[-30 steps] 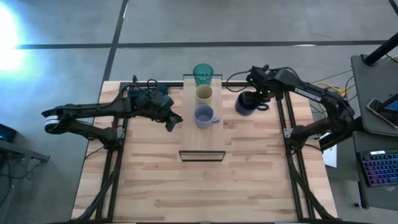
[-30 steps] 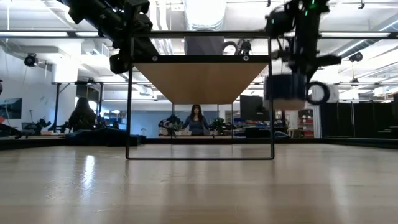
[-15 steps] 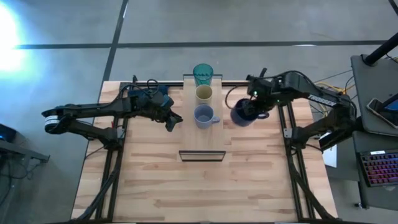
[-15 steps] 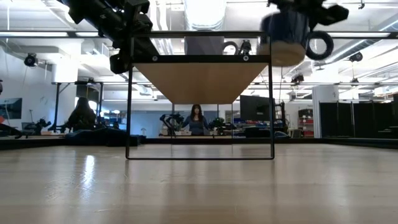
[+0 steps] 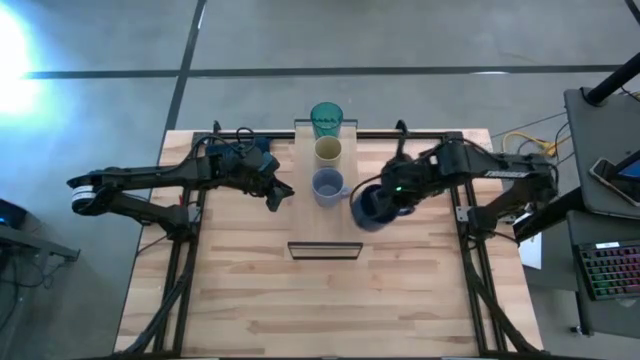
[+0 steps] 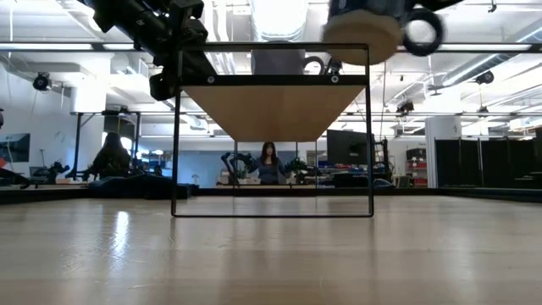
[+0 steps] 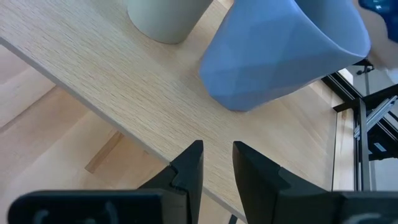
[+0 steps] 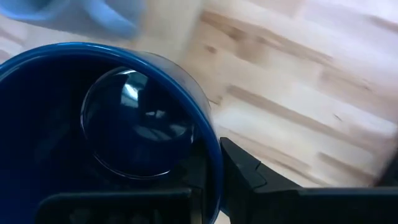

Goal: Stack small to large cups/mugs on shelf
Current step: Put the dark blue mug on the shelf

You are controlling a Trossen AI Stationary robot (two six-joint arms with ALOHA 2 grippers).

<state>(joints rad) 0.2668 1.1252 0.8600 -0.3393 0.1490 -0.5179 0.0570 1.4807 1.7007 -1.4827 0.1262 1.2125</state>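
shelf (image 5: 325,225) front half: bare | back: blue-grey mug (image 5: 328,185), cream cup (image 5: 328,151), teal tumbler (image 5: 326,119) block

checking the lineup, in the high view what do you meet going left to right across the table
left claw → blue-grey mug on the shelf → navy mug held by the right claw

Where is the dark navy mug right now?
In the high view, the dark navy mug hangs in the right gripper, at the shelf's right edge, beside the pale blue-grey mug.
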